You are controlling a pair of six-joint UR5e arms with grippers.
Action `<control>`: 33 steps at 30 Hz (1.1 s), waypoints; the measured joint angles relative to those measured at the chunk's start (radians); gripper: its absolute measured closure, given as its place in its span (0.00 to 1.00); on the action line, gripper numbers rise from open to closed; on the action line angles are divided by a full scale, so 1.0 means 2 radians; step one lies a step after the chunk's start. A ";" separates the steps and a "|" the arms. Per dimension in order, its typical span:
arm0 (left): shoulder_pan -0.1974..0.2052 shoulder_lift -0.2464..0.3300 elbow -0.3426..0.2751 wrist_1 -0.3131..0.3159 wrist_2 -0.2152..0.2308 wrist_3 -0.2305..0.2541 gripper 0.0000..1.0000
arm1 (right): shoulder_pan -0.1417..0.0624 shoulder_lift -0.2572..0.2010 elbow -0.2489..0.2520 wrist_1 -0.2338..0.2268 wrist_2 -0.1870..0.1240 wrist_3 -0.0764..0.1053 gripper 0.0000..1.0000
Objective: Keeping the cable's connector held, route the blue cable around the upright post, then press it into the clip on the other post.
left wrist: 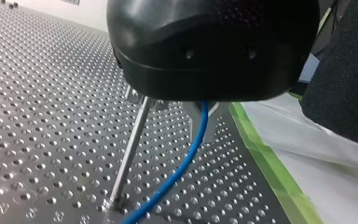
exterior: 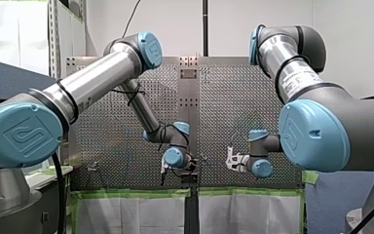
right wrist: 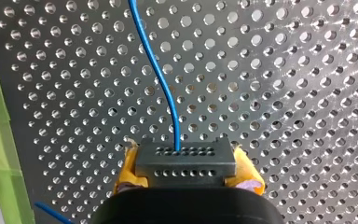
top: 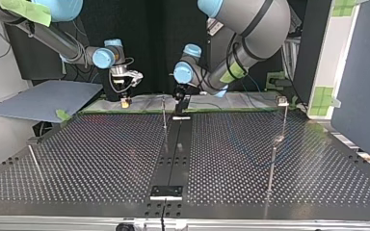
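Note:
In the right wrist view my right gripper (right wrist: pixel 184 173) is shut on a black connector (right wrist: pixel 184 158), held between its yellow pads (right wrist: pixel 127 169). The blue cable (right wrist: pixel 154 70) leaves the connector and runs ahead over the upright perforated panel. In the left wrist view the blue cable (left wrist: pixel 186 158) comes down from between the metal fingers (left wrist: pixel 207 125) of my left gripper (left wrist: pixel 177 109), which is shut on it. A thin upright post (left wrist: pixel 129 154) stands just beside that cable. The top view shows this post (top: pixel 164 113) near my left gripper (top: pixel 180 102), and a second post with a clip (top: pixel 283 101) at its right.
Green tape (left wrist: pixel 272 172) and white sheeting mark the panel's edge close to both grippers. A black centre strip (top: pixel 178 149) runs across the perforated plate (top: pixel 86 154). My right gripper (top: pixel 125 100) hangs over that edge in the top view. A grey board (top: pixel 43 98) lies beyond it.

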 joint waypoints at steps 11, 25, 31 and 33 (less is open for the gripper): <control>0.011 -0.002 0.032 -0.019 0.020 0.000 1.00 | 0.000 0.000 -0.007 0.002 -0.002 0.000 1.00; 0.021 -0.022 0.075 -0.059 0.035 -0.002 1.00 | 0.000 0.000 -0.016 0.010 -0.005 0.000 1.00; 0.025 -0.025 0.090 -0.072 0.045 -0.013 1.00 | 0.000 0.000 -0.018 0.009 -0.011 0.000 1.00; 0.028 -0.025 0.091 -0.074 0.048 -0.017 1.00 | 0.000 0.001 -0.020 0.009 -0.012 0.000 1.00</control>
